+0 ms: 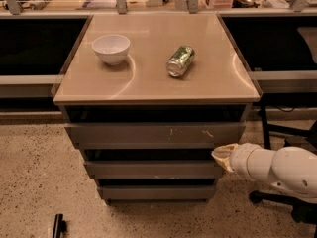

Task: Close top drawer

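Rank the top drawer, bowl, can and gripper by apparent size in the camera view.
Largest: top drawer; then bowl; then can. The gripper, just below the top drawer's right end, looks about can-sized, so unranked.

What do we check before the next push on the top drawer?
1. Drawer shut: not ok. The top drawer front stands out, with a dark gap under the tabletop.
2. Gripper on the front: not ok. The gripper sits below the front's right end, level with the second drawer.
3. Gripper touching anything: cannot tell.
4. Front unobstructed: ok. Nothing rests against it.
5. Top load steady: ok for the bowl, which is upright. The can lies on its side and might roll on a hard shove.
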Controlling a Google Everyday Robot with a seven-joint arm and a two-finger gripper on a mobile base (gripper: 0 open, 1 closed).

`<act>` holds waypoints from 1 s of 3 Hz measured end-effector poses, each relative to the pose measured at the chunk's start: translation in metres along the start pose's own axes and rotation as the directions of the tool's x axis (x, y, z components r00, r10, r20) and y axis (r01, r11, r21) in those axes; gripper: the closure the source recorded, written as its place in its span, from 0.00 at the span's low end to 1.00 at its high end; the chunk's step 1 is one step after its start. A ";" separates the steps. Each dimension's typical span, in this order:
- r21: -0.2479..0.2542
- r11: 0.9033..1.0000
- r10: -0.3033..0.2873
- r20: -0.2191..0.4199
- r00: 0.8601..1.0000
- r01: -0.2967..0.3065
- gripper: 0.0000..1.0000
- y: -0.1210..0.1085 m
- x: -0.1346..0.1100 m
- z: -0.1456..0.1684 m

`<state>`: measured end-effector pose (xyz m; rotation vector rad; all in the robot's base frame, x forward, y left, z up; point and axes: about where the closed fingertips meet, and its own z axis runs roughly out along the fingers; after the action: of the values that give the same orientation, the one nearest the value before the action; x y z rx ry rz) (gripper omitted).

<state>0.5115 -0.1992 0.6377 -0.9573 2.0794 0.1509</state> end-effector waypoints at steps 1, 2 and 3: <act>0.000 1.000 0.000 0.000 1.000 0.000 0.35 0.000 0.000 0.000; 0.000 1.000 0.000 0.000 1.000 0.000 0.11 0.000 0.000 0.000; 0.000 1.000 0.000 0.000 1.000 0.000 0.00 0.000 0.000 0.000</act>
<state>0.5116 -0.1991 0.6377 -0.9575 2.0793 0.1510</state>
